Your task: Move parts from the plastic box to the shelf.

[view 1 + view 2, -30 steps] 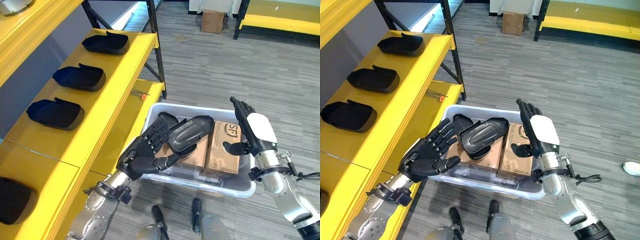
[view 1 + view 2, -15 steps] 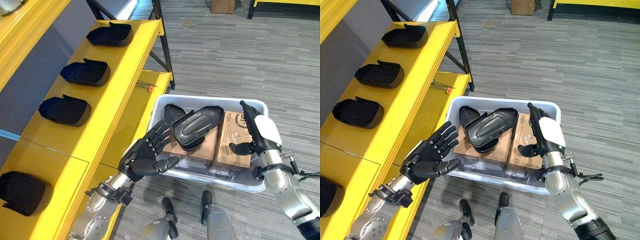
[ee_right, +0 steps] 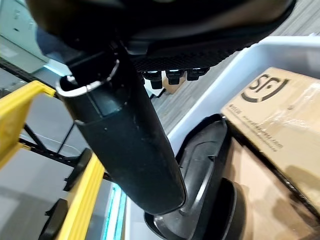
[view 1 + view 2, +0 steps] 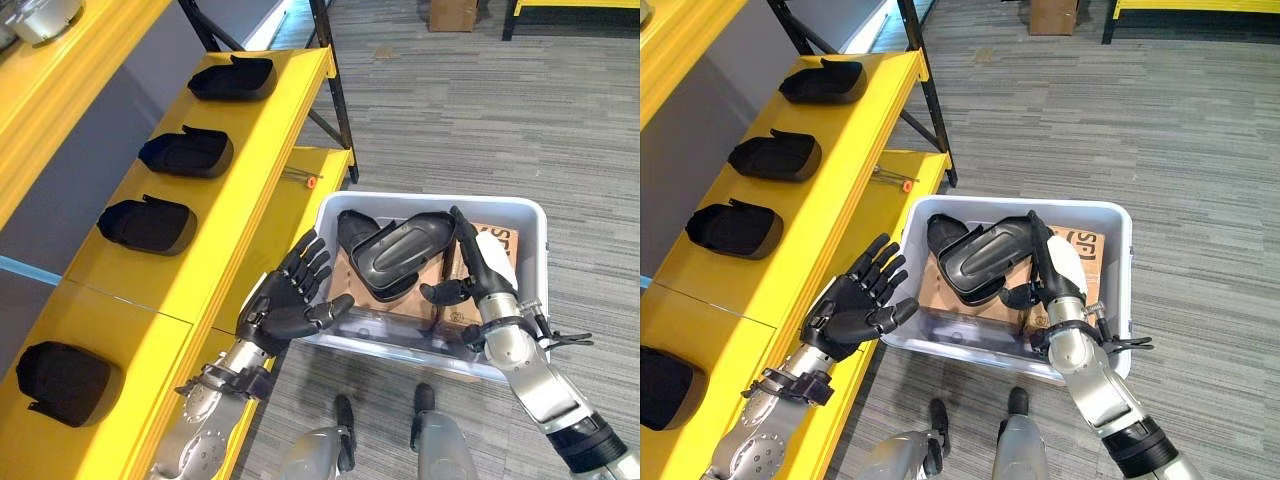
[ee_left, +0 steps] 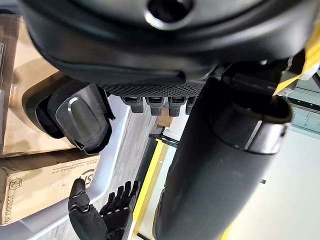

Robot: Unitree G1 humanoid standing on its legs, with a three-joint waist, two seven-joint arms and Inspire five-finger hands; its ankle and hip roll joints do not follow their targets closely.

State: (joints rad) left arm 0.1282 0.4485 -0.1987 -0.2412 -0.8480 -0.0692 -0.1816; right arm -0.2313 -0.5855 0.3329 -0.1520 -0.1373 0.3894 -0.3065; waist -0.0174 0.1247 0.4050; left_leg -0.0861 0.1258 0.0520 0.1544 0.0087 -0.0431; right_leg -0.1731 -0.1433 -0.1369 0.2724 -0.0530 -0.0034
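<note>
Part [image 4: 400, 256] beside open right hand [image 4: 478, 272]

plastic box [image 4: 520, 215] pale grey, smooth, slightly translucent. black parts [image 4: 400, 255] moulded plastic, semi-gloss. cardboard boxes [image 4: 1085, 250] brown, matt, taped. shelf [image 4: 250, 130] yellow painted, smooth, with black metal posts. floor [image 4: 500, 110] grey, wood-grain look. hands dark matt plastic.

Black parts on the yellow shelf [image 4: 225, 185]: four, in a row from upper middle [image 4: 232, 78], [image 4: 187, 153], [image 4: 148, 224] to lower left [image 4: 65, 381]
Black parts in the plastic box [image 4: 530, 215]: two, [image 4: 403, 253] and [image 4: 352, 226]
Cardboard boxes in the plastic box: two, [image 4: 497, 245] and [image 4: 940, 288]
Cardboard boxes on the floor, top edge: one [image 4: 452, 13]
</note>
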